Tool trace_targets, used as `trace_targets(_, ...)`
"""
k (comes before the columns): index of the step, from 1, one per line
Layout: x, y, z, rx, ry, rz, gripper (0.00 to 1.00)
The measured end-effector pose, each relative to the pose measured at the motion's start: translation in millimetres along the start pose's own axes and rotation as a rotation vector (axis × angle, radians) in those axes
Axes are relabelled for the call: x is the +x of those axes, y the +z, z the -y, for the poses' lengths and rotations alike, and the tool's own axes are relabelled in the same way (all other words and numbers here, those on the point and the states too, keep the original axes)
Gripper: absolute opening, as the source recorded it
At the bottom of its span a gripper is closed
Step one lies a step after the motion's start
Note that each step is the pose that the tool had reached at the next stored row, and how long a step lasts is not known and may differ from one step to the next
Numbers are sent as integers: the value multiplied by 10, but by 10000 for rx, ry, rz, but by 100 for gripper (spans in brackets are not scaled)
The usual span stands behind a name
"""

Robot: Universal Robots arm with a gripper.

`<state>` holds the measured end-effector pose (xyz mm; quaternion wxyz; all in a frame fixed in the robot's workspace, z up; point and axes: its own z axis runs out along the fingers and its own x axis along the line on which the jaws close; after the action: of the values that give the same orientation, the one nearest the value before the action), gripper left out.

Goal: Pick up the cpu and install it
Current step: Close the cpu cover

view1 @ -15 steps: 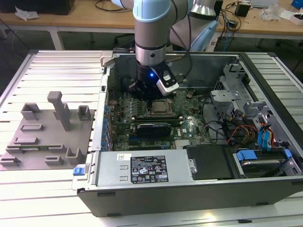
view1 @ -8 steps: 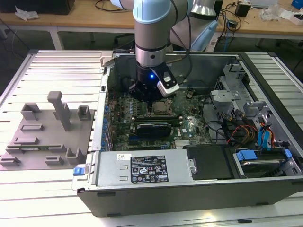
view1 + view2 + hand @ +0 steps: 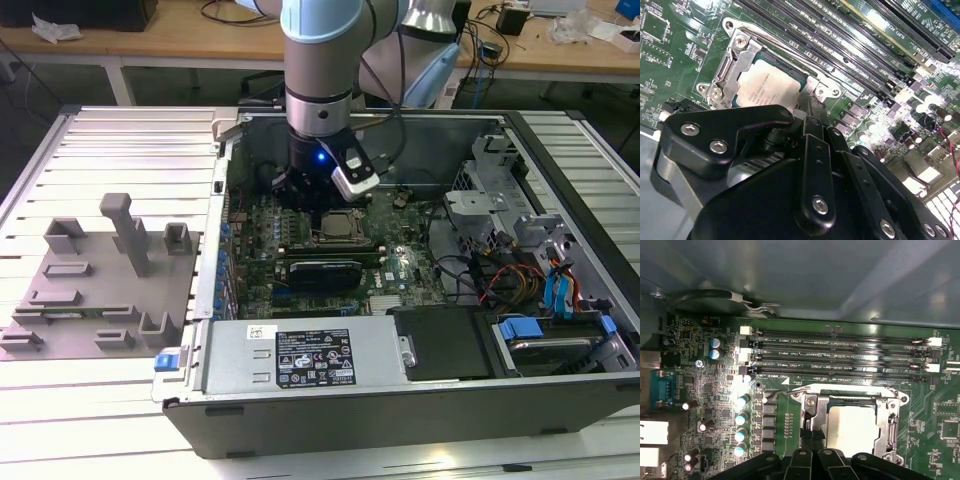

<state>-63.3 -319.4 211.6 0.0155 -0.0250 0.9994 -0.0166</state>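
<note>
**The cpu (image 3: 850, 425) lies in the socket (image 3: 892, 422); the gripper (image 3: 812, 432) is clenched beside it**

Nearest in the exterior view, the power supply (image 3: 300, 355) runs along the front edge of the open case (image 3: 400, 420), which stands on the slatted tabletop (image 3: 90, 140). A gray tray (image 3: 90, 300) lies by the tabletop's edge at the exterior view's left, well apart from the arm (image 3: 320, 60).

Farther in, the green motherboard (image 3: 300, 240) lies flat on the case floor. The arm reaches straight down over it, and the gripper hangs just above the socket.

In the first wrist view the cpu rests flat inside the socket's metal frame, silvery top up. The gripper's two fingers (image 3: 806, 440) are pressed side by side with nothing between them. Their tips stand at the frame's edge, just beside the cpu; I cannot tell whether they touch it.

Beyond the socket, the long dark memory slots (image 3: 840, 357) run parallel to each other. Past them rises the gray case wall (image 3: 815, 280).

Farthest off in the exterior view, a wooden bench (image 3: 150, 45) carries loose cables.
</note>
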Motion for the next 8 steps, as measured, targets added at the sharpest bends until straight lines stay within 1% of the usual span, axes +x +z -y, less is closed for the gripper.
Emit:
trace_targets(5, -3, -100, 3, 0, 0, 0, 11)
trace_targets(8, -12, -105, 4, -2, -3, -1, 11)
